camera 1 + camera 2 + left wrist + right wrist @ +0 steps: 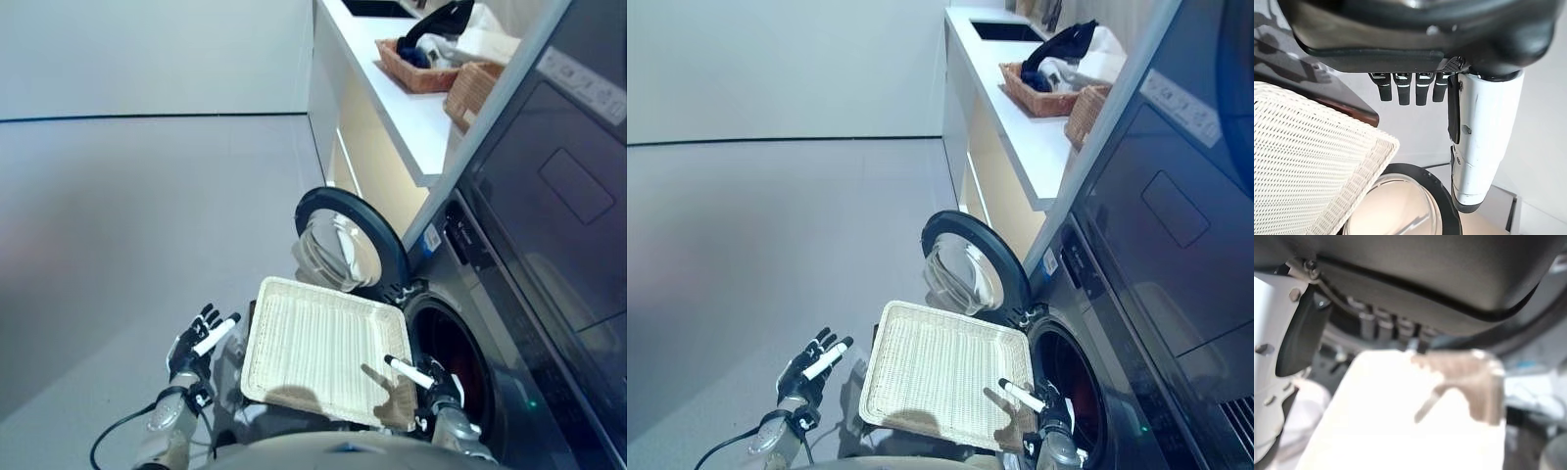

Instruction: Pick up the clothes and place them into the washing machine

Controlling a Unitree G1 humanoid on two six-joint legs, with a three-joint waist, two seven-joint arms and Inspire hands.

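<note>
The shallow white wicker basket (323,348) lies beside the washing machine with nothing in it. The machine's round door (348,240) stands open just beyond the basket, and the dark drum opening (456,357) is to the basket's right. My left hand (196,343) is open, with straight fingers, and hovers apart from the basket's left edge. In the left wrist view the basket's corner (1308,166) and the door (1415,205) lie past its fingers (1410,88). My right hand (436,382) is open at the basket's near right corner, next to the drum opening, with its thumb over the rim.
A white counter (392,108) runs along the back right. It carries a brown wicker basket of clothes (416,64) and a second basket (470,88). The washing machine's dark front (549,245) fills the right side. Grey floor spreads out to the left.
</note>
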